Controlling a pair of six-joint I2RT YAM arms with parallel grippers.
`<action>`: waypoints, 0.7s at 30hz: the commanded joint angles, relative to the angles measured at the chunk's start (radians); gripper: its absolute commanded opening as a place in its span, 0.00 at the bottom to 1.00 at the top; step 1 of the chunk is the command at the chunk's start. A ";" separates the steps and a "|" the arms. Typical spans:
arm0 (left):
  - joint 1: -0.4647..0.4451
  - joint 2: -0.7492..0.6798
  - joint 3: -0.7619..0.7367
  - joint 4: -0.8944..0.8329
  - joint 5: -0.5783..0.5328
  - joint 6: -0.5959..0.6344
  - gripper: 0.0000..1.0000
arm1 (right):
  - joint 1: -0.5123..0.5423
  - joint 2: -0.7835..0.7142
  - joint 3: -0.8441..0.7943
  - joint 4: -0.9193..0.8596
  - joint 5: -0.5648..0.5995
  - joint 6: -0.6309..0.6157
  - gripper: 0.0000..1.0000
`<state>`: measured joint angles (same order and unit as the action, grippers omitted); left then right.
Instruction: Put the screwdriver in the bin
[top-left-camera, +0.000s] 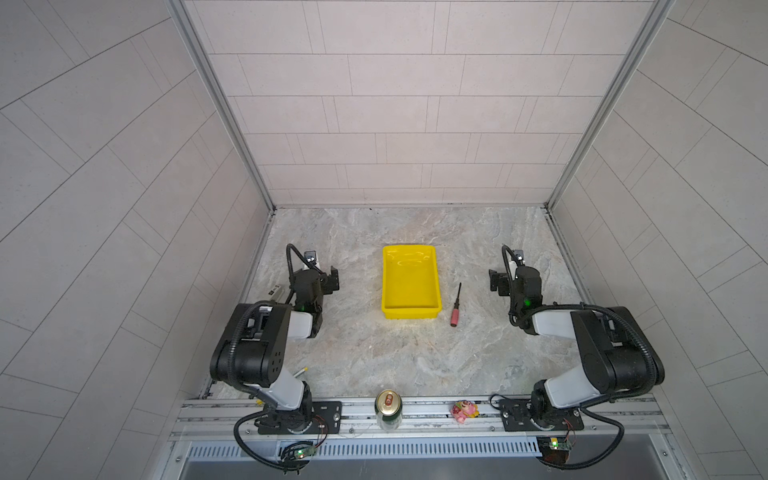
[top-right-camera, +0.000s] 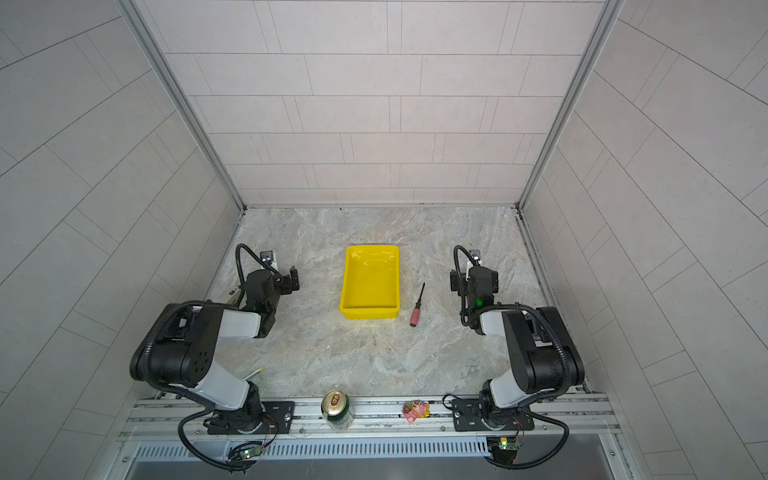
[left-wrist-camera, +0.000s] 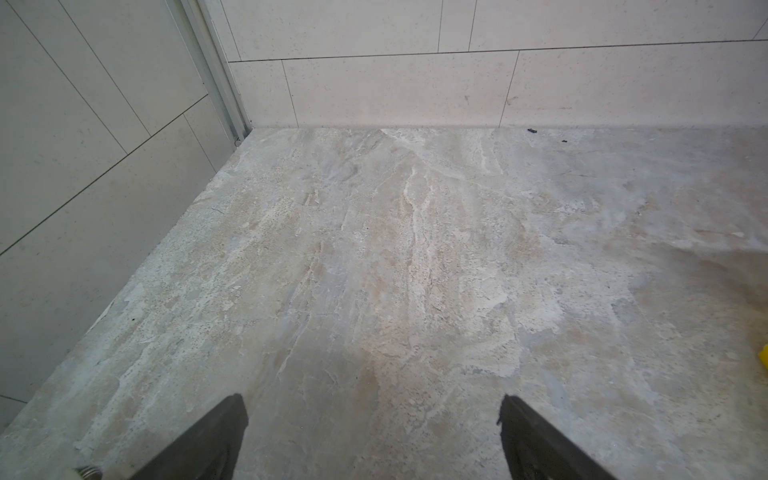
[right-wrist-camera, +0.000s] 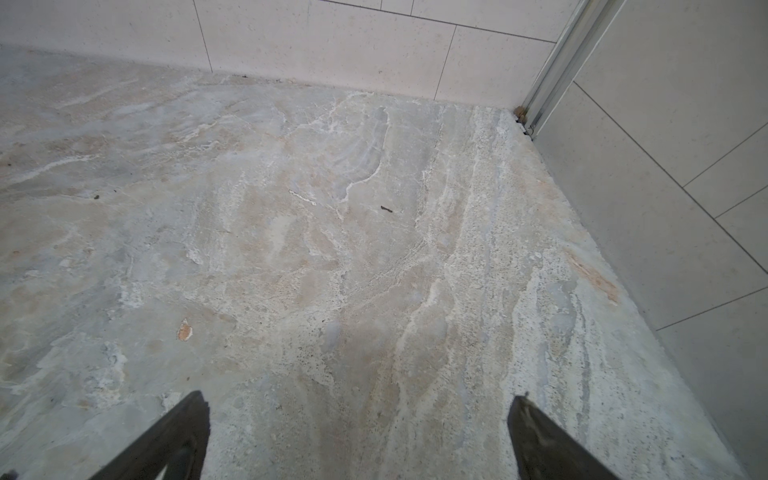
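Task not started. Small screwdriver w/ red-pink handle, thin black shaft (top-left-camera: 456, 305) lies on marbled tabletop (top-left-camera: 374, 357), just beside shallow yellow plastic bin (top-left-camera: 409, 311), not touching. Bin empty. Jaws of left gripper (left-wrist-camera: 372, 401) & right gripper (right-wrist-camera: 359, 397) spread wide, holding nothing, well apart from tool. To do: reach, grasp, lift, drop in bin.

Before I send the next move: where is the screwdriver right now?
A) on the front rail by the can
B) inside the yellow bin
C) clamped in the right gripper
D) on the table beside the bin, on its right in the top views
D: in both top views the screwdriver lies flat on the table, just right of the bin and not touching it.
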<state>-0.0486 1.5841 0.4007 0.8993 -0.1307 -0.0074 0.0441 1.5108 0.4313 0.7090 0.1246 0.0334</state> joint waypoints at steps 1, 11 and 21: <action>0.001 0.007 0.015 -0.003 0.006 0.007 1.00 | -0.003 0.000 0.009 -0.001 0.012 0.001 1.00; -0.017 -0.001 -0.003 0.030 -0.034 0.020 1.00 | 0.002 -0.006 0.000 0.008 0.014 -0.003 1.00; -0.078 -0.470 0.243 -0.760 -0.183 -0.168 1.00 | -0.003 -0.192 0.232 -0.506 0.106 0.192 1.00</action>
<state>-0.1284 1.2381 0.5385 0.4625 -0.3046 -0.0566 0.0448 1.3869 0.6247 0.3656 0.1959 0.1238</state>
